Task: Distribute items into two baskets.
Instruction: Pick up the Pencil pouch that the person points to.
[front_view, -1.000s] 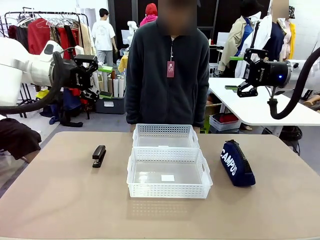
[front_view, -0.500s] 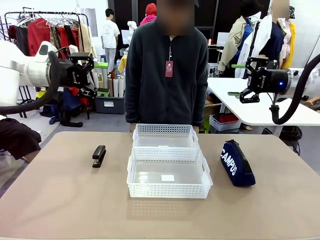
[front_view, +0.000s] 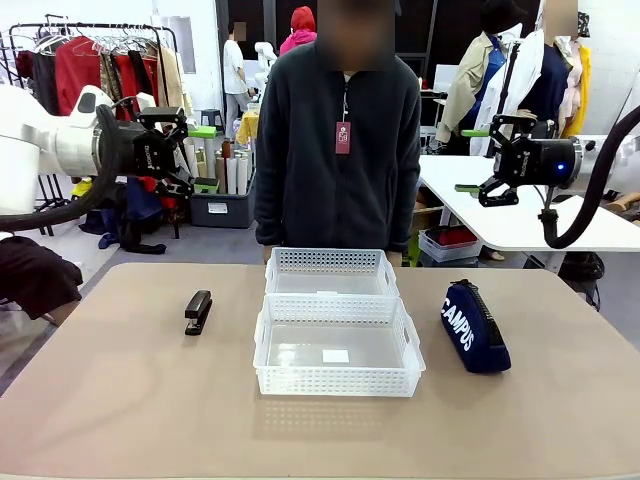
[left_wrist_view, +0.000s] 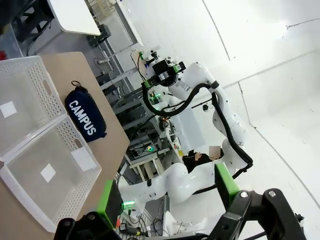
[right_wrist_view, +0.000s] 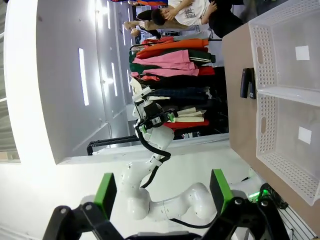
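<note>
Left gripper (front_view: 187, 152), right gripper (front_view: 482, 156) aloft, jaws apart, empty.
Below left: stapler (front_view: 198, 311); below right: pouch (front_view: 473, 327); between: near basket (front_view: 338, 378), far basket (front_view: 330, 259).

White arms (front_view: 30, 150) trail thick black cables (front_view: 545, 215); black left gripper (front_view: 185, 150) and right gripper (front_view: 478, 153), green pads (right_wrist_view: 106, 192), blue light (front_view: 558, 155) on the right.

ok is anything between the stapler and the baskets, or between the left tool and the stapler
Nothing visible. The stapler lies on the table left of the near basket, with bare tabletop between them. The left tool hangs open, high above the far left edge, with clear air down to the stapler.
</note>
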